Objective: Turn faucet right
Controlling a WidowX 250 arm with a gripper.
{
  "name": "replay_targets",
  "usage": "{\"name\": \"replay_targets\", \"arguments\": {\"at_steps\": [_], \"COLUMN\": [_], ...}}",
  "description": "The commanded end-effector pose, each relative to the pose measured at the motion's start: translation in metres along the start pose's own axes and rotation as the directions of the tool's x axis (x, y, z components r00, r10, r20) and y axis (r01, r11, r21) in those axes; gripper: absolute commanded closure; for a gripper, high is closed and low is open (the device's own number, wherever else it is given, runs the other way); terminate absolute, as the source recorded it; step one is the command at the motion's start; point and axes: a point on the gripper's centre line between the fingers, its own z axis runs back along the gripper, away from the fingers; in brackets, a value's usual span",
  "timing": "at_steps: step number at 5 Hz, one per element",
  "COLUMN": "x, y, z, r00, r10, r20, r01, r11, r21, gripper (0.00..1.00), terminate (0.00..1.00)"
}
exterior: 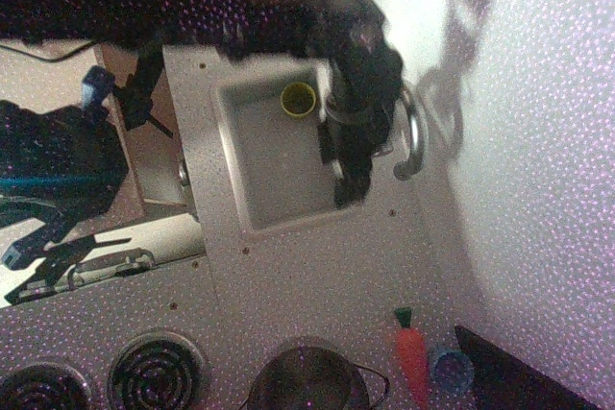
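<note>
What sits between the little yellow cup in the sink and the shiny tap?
In the only view, the dark gripper and arm cross between the cup and faucet.
</note>
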Motion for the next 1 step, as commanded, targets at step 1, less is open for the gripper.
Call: {"name": "replay_targets", "arguments": {"at_steps": [1], "x": [0.0011], "y": [-0.0106], "z": [0.0194], "r00": [0.998], "r10": [-0.036], "r20": [0.059], "r01": [0.036], "r11": [0.999], "r21": [-0.004], "gripper": [0.00], "terminate": [1.00]}}
